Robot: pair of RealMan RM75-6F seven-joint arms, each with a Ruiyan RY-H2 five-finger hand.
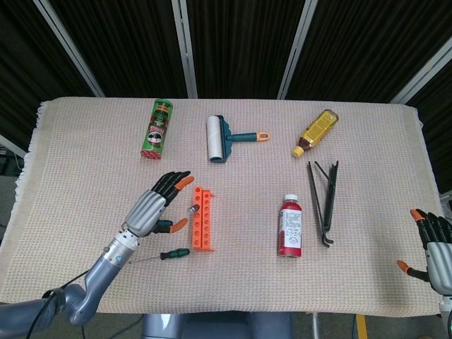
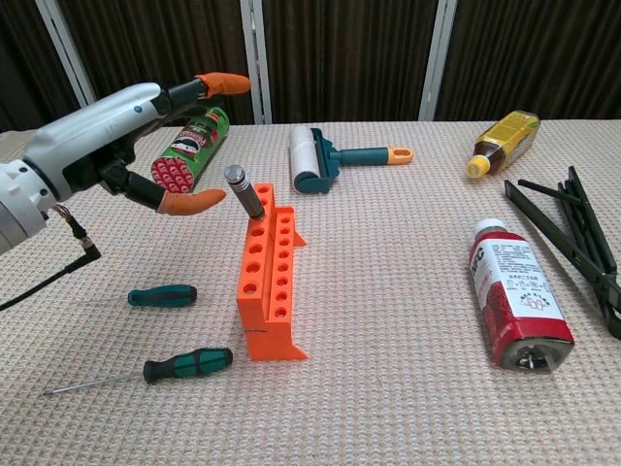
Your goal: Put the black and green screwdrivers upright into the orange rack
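Observation:
The orange rack (image 1: 201,219) (image 2: 269,288) stands left of the table's middle. A grey-handled screwdriver (image 2: 246,193) (image 1: 191,210) stands tilted in a hole at its far end. A black and green screwdriver (image 2: 186,365) (image 1: 174,253) lies flat near the rack's front end, its shaft pointing left. A dark green screwdriver handle (image 2: 162,295) lies left of the rack, mostly behind my hand in the head view. My left hand (image 1: 151,210) (image 2: 146,116) hovers open, fingers spread, left of the rack and above the table. My right hand (image 1: 433,246) shows at the bottom right edge, fingers apart, holding nothing.
At the back lie a green snack can (image 1: 157,128), a lint roller (image 1: 224,138) and a yellow bottle (image 1: 316,132). A red bottle (image 1: 290,226) and black tongs (image 1: 324,201) lie right of the rack. The cloth ends at the table's edges.

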